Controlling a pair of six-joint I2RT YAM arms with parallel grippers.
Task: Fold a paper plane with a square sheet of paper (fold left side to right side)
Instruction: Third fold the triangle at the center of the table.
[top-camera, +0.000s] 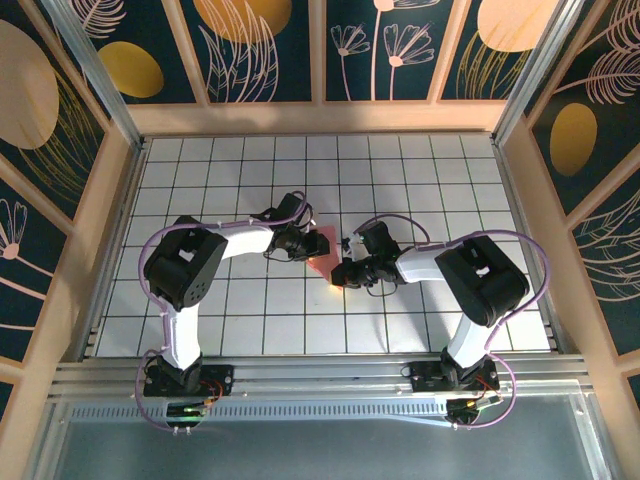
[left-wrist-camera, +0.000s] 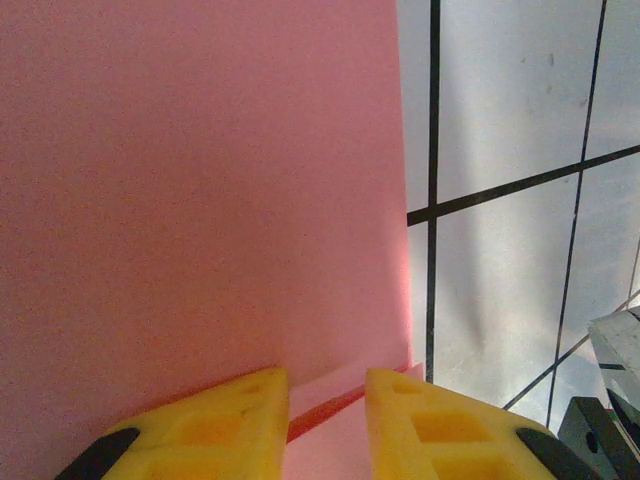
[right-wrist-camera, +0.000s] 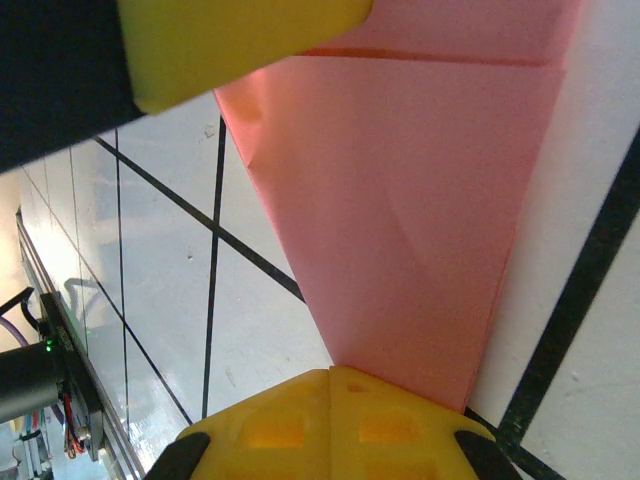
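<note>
Sheet of paper (top-camera: 322, 246) is salmon pink and sits mid-surface (top-camera: 420, 180) on the white grid, between the two tools. It's already part-folded: the right wrist view (right-wrist-camera: 400, 200) shows it tapering to a narrow end, with a creased layer across its wide end.

Left tool (top-camera: 302, 238) – jaws partly apart. In its own cam (left-wrist-camera: 325, 382) the yellow fingers (left-wrist-camera: 230, 420) straddle a raised folded edge of the paper (left-wrist-camera: 200, 200), which lies flat ahead of them. There's a clear gap between the pads, so it doesn't look like a pinch.

Right tool (top-camera: 343, 272) – jaws fully closed, pads together (right-wrist-camera: 330, 385), right at the paper's narrow tip. Can't tell if the tip is pinched or just pressed down under them.

One left-tool finger (right-wrist-camera: 230, 40) shows at the top of the right cam, over the wide end.
</note>
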